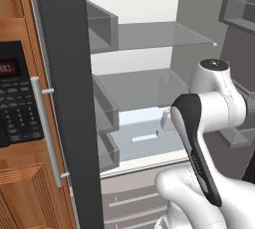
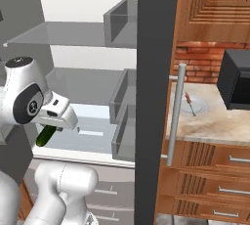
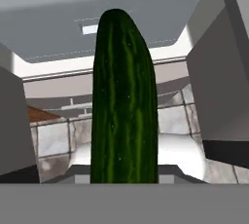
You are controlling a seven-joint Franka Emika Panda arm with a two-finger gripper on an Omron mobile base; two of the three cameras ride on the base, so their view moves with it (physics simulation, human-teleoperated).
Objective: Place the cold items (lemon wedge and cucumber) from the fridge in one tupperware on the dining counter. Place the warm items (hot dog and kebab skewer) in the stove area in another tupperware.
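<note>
In the fridge [image 1: 149, 88], glossy ridged cucumber [image 3: 124, 106], apparently gripped

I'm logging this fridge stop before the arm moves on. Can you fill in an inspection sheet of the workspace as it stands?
Surface: lower fridge shelf, pale, bare where visible.
Job's things: cucumber, dark green, held lengthwise in front of the hand camera; its end hangs below the hand in the right base view. Kebab skewer lies on the wall counter right of the fridge.
Clutter: nothing seen.
Gripper: gripper shut on the cucumber, in front of the open fridge.
Cables: nothing seen.
Surroundings: fridge doors open, glass shelves and grey door bins; microwave panel in wooden cabinetry; brick backsplash.
</note>
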